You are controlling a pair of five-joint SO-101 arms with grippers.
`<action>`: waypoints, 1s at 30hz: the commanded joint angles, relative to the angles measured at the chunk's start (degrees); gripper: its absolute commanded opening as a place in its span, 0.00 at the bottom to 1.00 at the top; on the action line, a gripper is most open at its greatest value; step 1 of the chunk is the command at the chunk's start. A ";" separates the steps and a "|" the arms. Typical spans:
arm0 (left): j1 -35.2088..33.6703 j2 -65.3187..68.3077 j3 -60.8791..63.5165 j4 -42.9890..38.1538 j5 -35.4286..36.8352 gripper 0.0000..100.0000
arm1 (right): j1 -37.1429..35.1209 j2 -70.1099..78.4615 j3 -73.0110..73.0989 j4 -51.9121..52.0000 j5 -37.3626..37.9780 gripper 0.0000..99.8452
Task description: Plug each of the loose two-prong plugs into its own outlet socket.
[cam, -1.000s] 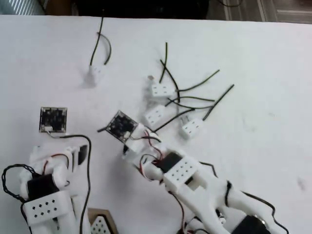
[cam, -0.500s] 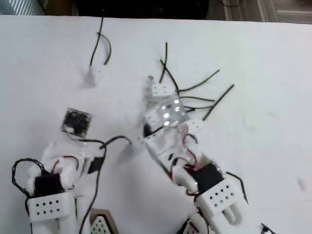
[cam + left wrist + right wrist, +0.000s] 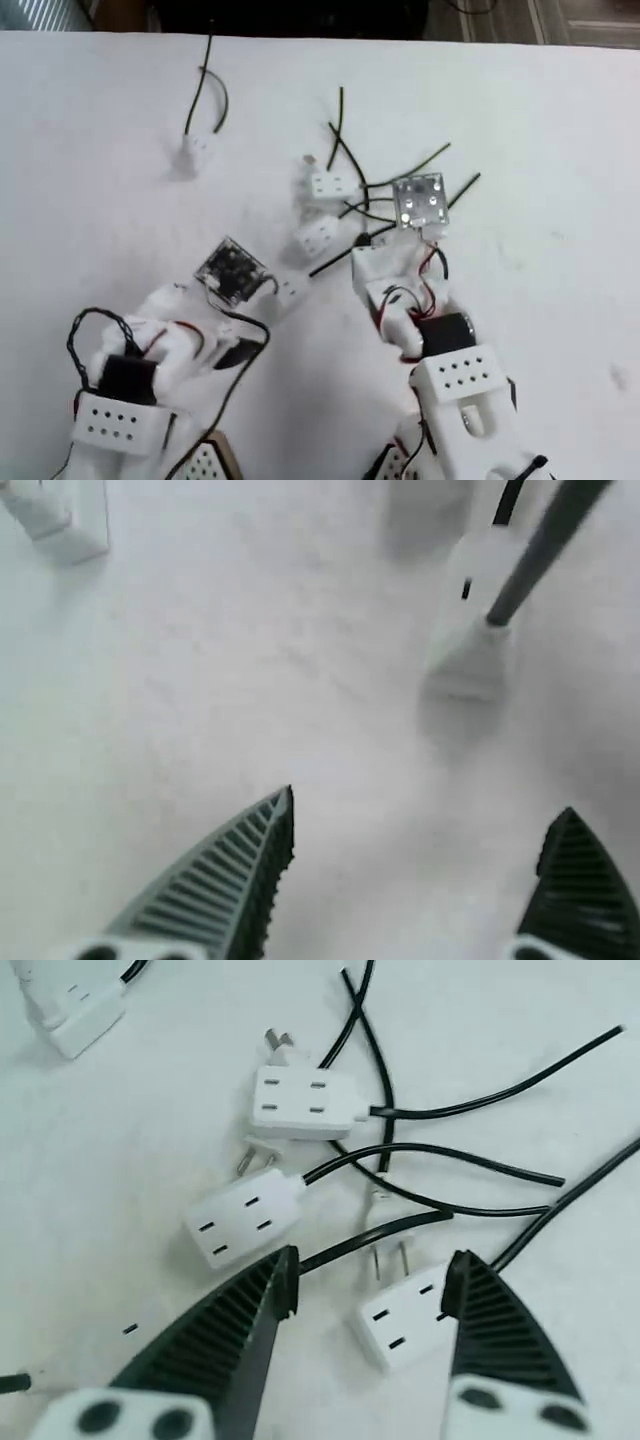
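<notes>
Several white socket blocks with two prongs and black cords lie on the white table. In the high view one block (image 3: 333,185) and another (image 3: 318,235) sit mid-table, a third (image 3: 195,150) lies apart at the far left, and a small plug (image 3: 290,290) rests near the left arm's wrist. My right gripper (image 3: 372,1262) is open just above the table. A block with upturned prongs (image 3: 405,1320) lies between its fingers, and two more blocks (image 3: 245,1218) (image 3: 300,1105) lie beyond. My left gripper (image 3: 425,815) is open and holds nothing; a white plug (image 3: 470,650) on a black cord lies ahead of it.
Loose black cords (image 3: 400,190) cross one another beside the right arm's wrist. A brown object (image 3: 205,455) pokes in at the near edge by the left arm's base. The table's far edge (image 3: 320,36) meets a dark background.
The right arm has swung from the table's middle to the right, over the cluster of blocks. The left arm has moved right toward the small plug.
</notes>
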 commanded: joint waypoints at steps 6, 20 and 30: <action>6.37 0.92 -0.26 -8.18 4.75 0.38 | 5.49 -0.31 -0.35 -1.63 -0.53 0.23; 6.73 45.58 -15.21 -22.42 5.01 0.37 | 5.41 0.13 -0.35 -1.63 -0.53 0.23; 14.20 53.41 -17.85 -25.41 5.01 0.20 | 5.67 0.13 -0.35 -1.63 -0.53 0.23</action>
